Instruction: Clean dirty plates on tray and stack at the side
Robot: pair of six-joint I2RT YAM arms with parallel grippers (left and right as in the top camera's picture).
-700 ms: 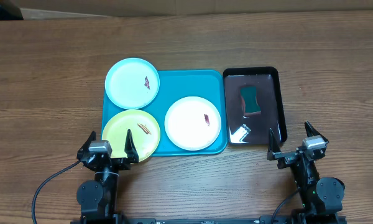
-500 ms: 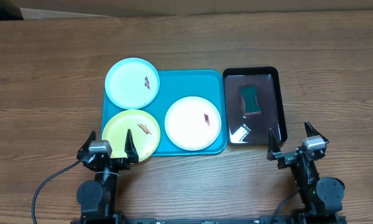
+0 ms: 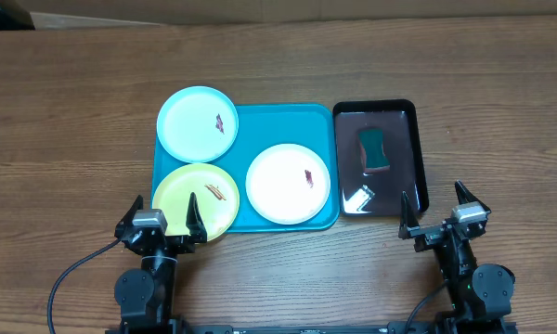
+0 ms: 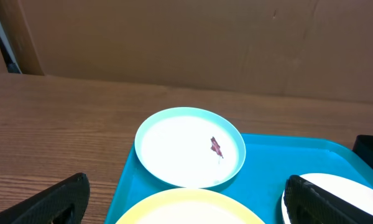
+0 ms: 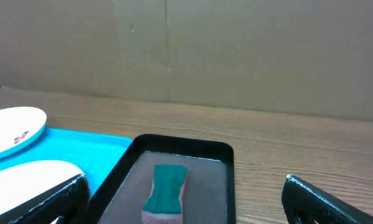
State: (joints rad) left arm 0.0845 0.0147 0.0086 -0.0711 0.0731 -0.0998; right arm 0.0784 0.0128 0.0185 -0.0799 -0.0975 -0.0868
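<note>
At the near table (image 3: 65,139) edge, the left gripper (image 3: 163,210) and right gripper (image 3: 433,206) are sitting wide open and empty, unmoved since a moment ago, so cleaning appears not yet begun. Toward 12 o'clock, the yellow-green plate (image 3: 218,215), the white plate (image 3: 280,190) and, farthest, the light blue plate (image 3: 193,130) are lying smeared on the tray (image 3: 265,125). The sponge (image 3: 373,150) is waiting in the black tray (image 3: 418,139) at the tray's 3 o'clock.

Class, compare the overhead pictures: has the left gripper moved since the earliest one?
No. The left gripper sits at the same spot beside the yellow-green plate, both unshifted against the tray.
</note>
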